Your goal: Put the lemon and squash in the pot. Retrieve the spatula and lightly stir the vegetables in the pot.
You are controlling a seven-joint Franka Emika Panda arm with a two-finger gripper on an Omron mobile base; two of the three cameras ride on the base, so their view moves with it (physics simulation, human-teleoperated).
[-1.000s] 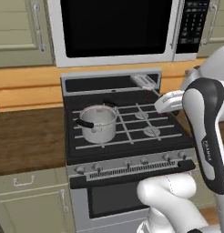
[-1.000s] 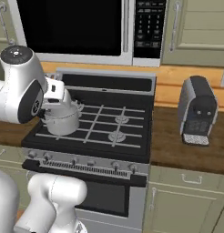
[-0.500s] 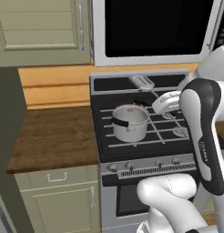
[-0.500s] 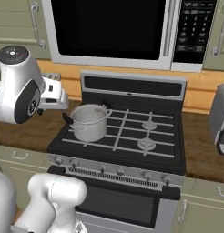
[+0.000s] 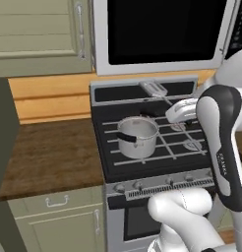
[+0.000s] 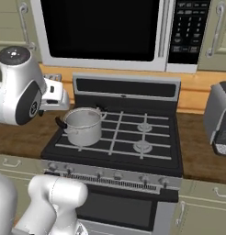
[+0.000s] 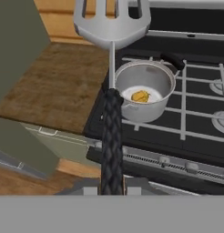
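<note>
Left base view: I read the pot [image 5: 137,136] on the front left burner of the stove [image 5: 152,170], black handle facing the front edge. The spatula [image 5: 157,91] is in the air behind and to the right of the pot, slotted head over the stove's back panel, its thin stem running down toward the hand. The fingertips are hidden behind the arm here. Against the picture half a second back, the whole scene sits further right and the left-hand counter [image 5: 51,152] takes more of the picture; I judge that the base has driven, not that the pot moved.

Right base view: the pot [image 6: 82,125] stands on the near left burner, with the hand just to its left, above the stove's left edge. Its fingers are too small to judge. The same overall shift shows here.

Hand view: the spatula handle [image 7: 112,141] rises from between the gripper [image 7: 111,187] tips, which appear closed on its lower end. The spatula head [image 7: 112,20] stands beyond and above the pot [image 7: 143,95]. Yellow vegetables [image 7: 140,96] lie on the pot bottom.

Handling judgement: the spatula is light and stiff, but a grip at the handle's far end gives a long lever, so it may pivot if the head presses hard. The steel pot is light enough to slide; stir gently.
</note>
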